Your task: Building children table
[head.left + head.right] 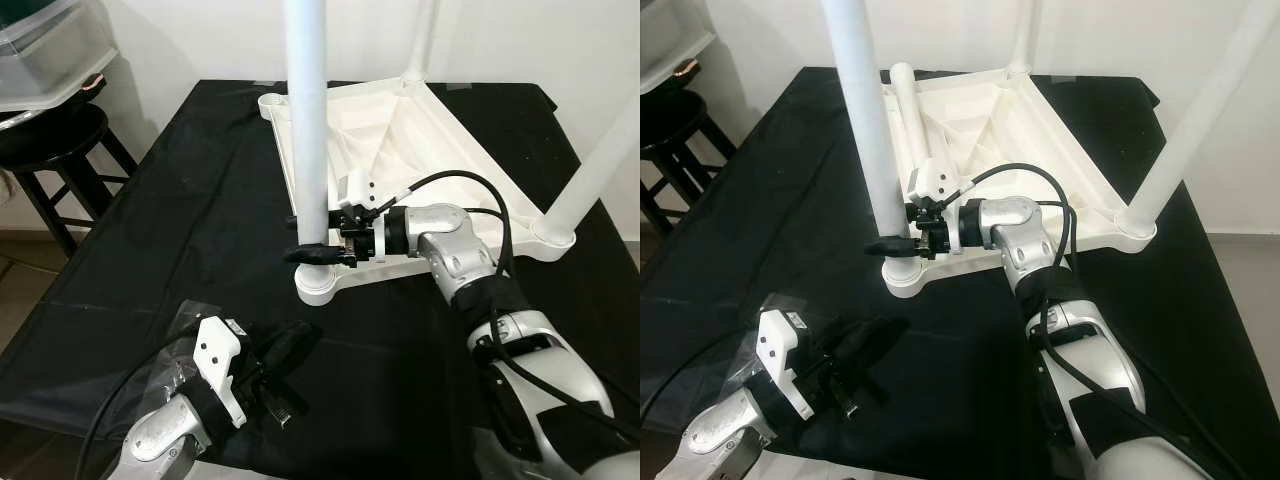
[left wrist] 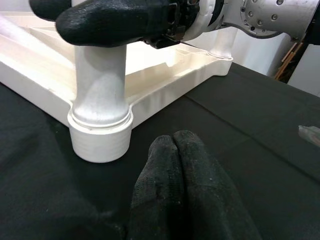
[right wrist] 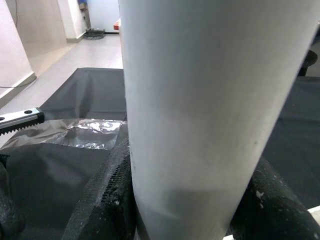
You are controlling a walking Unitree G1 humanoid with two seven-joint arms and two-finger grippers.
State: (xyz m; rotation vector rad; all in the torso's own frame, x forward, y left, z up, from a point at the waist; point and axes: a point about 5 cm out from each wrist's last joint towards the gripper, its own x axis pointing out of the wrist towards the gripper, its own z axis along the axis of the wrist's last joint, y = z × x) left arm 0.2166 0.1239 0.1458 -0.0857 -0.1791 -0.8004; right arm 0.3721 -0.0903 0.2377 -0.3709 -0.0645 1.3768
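Gripping the near leg (image 1: 308, 120) low down, the right gripper (image 1: 318, 254) pinches it just above its socket on the upturned tabletop (image 1: 400, 140), near the middle of the black cloth (image 1: 180, 230). At 7 o'clock, the left gripper (image 2: 176, 165) hovers above the cloth, fingers pressed together.

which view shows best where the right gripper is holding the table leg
The left wrist view: the right gripper clamps the table leg just above its corner socket. Eye views show it smaller; the right wrist view sees leg and fingers close up.
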